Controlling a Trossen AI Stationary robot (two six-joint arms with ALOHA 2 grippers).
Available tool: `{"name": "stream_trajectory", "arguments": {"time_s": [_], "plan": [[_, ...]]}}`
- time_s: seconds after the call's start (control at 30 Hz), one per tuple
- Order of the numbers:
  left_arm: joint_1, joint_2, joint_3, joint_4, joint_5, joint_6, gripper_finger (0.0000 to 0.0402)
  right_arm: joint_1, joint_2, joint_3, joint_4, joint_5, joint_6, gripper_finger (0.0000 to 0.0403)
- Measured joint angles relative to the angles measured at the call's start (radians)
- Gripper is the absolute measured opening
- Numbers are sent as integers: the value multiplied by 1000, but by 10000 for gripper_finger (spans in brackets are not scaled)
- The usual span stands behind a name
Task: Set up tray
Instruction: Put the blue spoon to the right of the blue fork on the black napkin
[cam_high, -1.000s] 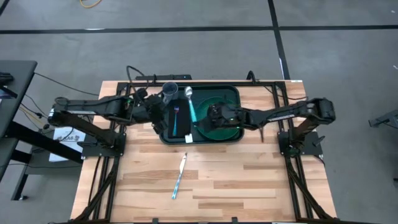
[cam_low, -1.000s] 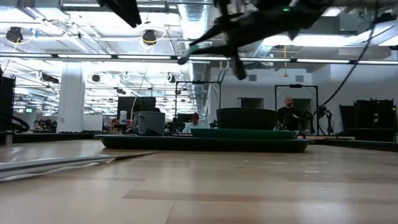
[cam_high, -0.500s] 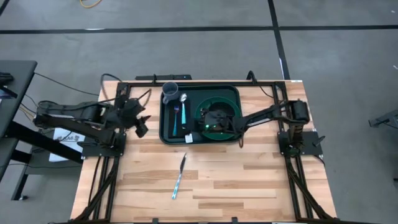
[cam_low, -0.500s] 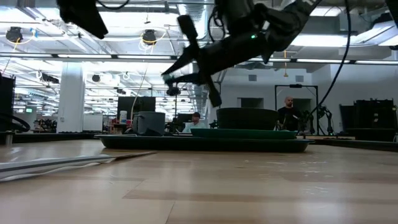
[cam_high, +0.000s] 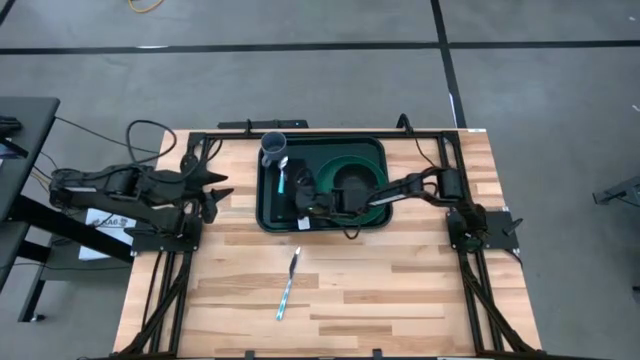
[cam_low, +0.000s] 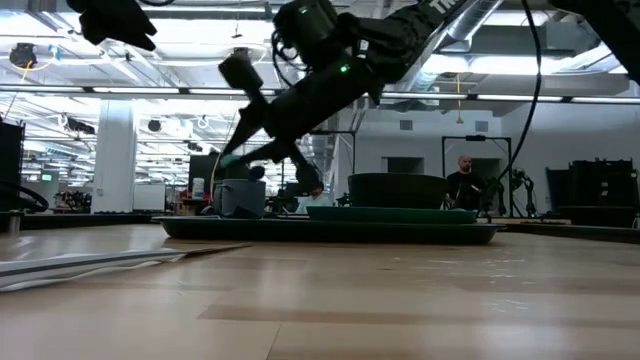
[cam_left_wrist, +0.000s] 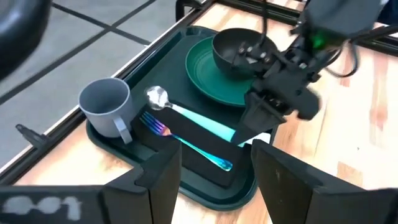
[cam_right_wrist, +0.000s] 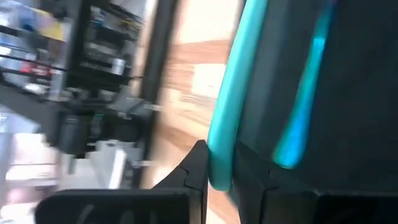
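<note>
The right pincer (cam_high: 303, 200) has swung across the tray (cam_high: 268, 212), now clamped on a teal-handled spoon (cam_left_wrist: 186, 114); the left pincer (cam_high: 215, 192) waits wide beside it. The knife (cam_high: 288, 285) remains on the surface (cam_high: 400, 290).

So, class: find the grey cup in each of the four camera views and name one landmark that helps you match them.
High view: the grey cup stands at the far left corner of the tray.
Low view: cup at the tray's left end.
Left wrist view: cup in the tray's corner, beside the spoon.
Right wrist view: not in it.
Shared landmark: the green plate.
</note>
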Motion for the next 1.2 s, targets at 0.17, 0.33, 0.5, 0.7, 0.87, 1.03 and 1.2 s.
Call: {"name": "stream_trajectory", "arguments": {"time_s": [0.17, 0.33, 0.5, 0.7, 0.87, 1.03, 1.2], "plan": [[0, -1, 0, -2, 21, 3, 183, -8, 1, 20, -142, 24, 16, 37], [0, 2, 0, -4, 24, 33, 183, -17, 1, 19, -162, 3, 15, 37], [0, 2, 0, -5, 24, 44, 183, -16, 12, 18, -216, -30, 15, 37], [0, 2, 0, -5, 23, 45, 183, -21, 11, 19, -231, -68, -28, 37], [0, 2, 0, -4, 23, 45, 183, -22, 11, 19, -231, -78, -29, 37], [0, 2, 0, -4, 23, 45, 183, -22, 11, 18, -231, -79, -18, 37], [0, 2, 0, -4, 23, 44, 183, -23, 11, 18, -231, -80, 22, 84]]}}
